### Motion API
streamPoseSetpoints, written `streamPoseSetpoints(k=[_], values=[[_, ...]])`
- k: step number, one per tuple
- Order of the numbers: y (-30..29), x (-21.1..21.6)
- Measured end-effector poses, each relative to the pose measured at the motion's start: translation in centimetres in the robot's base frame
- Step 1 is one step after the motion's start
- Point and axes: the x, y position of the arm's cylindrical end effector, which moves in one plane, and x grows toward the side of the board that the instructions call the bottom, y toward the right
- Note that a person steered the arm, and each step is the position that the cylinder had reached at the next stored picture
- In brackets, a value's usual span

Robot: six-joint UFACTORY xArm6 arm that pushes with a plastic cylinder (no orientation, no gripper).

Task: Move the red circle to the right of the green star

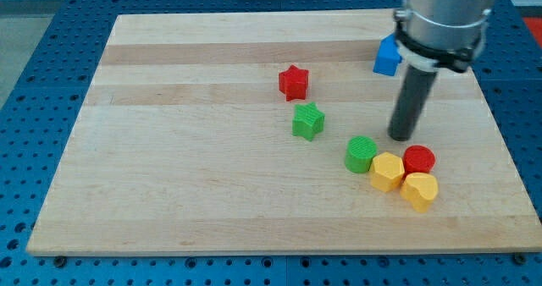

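Note:
The red circle (418,160) lies at the view's lower right, touching a yellow hexagon (387,171) and a yellow heart (419,190). The green star (308,121) sits near the board's middle, well to the left of the red circle. My tip (401,137) rests on the board just above and slightly left of the red circle, a small gap apart. A green circle (362,154) lies left of the yellow hexagon, between the star and the red circle.
A red star (294,82) sits above the green star. A blue block (387,56) stands near the board's top right, partly behind the arm. The wooden board (169,151) lies on a blue perforated table.

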Motion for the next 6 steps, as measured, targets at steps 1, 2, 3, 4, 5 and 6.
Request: streamPoseSetpoints(k=[1, 2, 3, 4, 5, 6], values=[[3.8, 2.8], [4.6, 6.3], [3.2, 9.3], [0.9, 9.3], [0.3, 8.8], [0.3, 8.0]])
